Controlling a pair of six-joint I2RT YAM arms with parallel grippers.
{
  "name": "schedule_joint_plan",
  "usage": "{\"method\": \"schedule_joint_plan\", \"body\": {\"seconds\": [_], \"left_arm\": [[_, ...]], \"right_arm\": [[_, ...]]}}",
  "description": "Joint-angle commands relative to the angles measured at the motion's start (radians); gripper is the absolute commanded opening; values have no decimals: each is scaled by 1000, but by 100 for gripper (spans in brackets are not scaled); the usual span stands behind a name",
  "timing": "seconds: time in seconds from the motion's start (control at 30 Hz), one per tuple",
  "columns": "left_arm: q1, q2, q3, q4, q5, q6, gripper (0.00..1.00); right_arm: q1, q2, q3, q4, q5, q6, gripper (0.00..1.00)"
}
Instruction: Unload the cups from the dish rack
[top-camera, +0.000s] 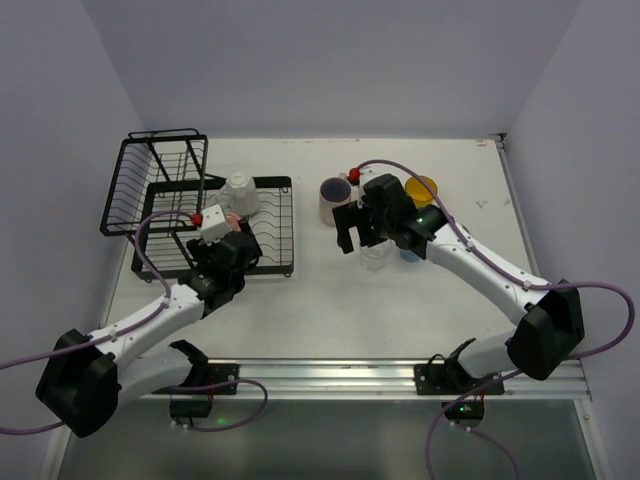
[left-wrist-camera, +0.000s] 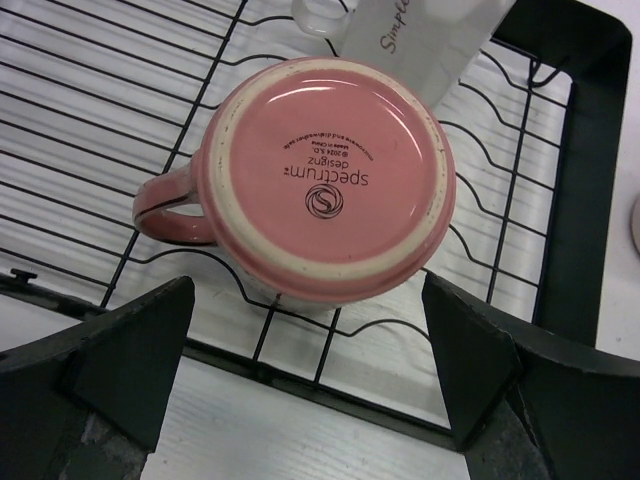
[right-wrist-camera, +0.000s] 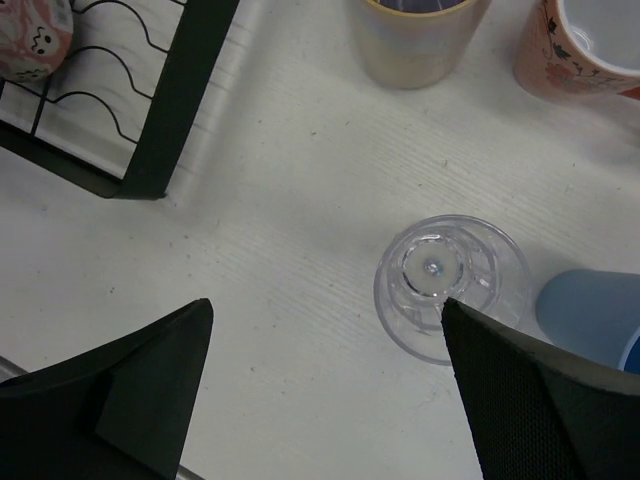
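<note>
The black wire dish rack (top-camera: 150, 190) stands at the back left, its flat tray section (top-camera: 275, 215) to the right. A pink mug (left-wrist-camera: 325, 180) sits upside down on the tray wires, handle to the left. My left gripper (left-wrist-camera: 310, 370) is open just in front of it, over the tray's near edge, touching nothing. A white cup (top-camera: 240, 192) sits behind it on the tray. My right gripper (right-wrist-camera: 325, 340) is open over the table. A clear glass (right-wrist-camera: 452, 285) stands by its right finger (right-wrist-camera: 520, 390).
On the table right of the rack stand a beige cup (top-camera: 335, 200), a yellow cup (top-camera: 422, 188), a blue cup (right-wrist-camera: 590, 320) and a pink patterned mug (right-wrist-camera: 585, 50). The rack's corner (right-wrist-camera: 170, 100) lies left of my right gripper.
</note>
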Motion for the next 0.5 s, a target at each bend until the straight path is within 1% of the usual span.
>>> {"method": "schedule_joint_plan", "body": {"seconds": [0.0,0.03,0.07,0.2,0.37,0.47], "left_arm": [[20,61,-5,142,-102,-59,100],[34,86,-5,144,-102,-60,100],[41,95,-8,206,-97,-56,100],[60,129,-16,288,-128,-16,100],[91,177,-39,447,-119,78,100],[106,221,-32,487,-123,118,100]], "right_arm": [[4,-54,-20,30,-47,-20,99],[4,-61,-25,33,-47,-20,99],[2,-70,-28,37,-74,-19,99],[10,-101,-51,67,-123,-17,99],[14,-113,-74,87,-131,1,99],[19,-126,-92,106,-163,9,99]]}}
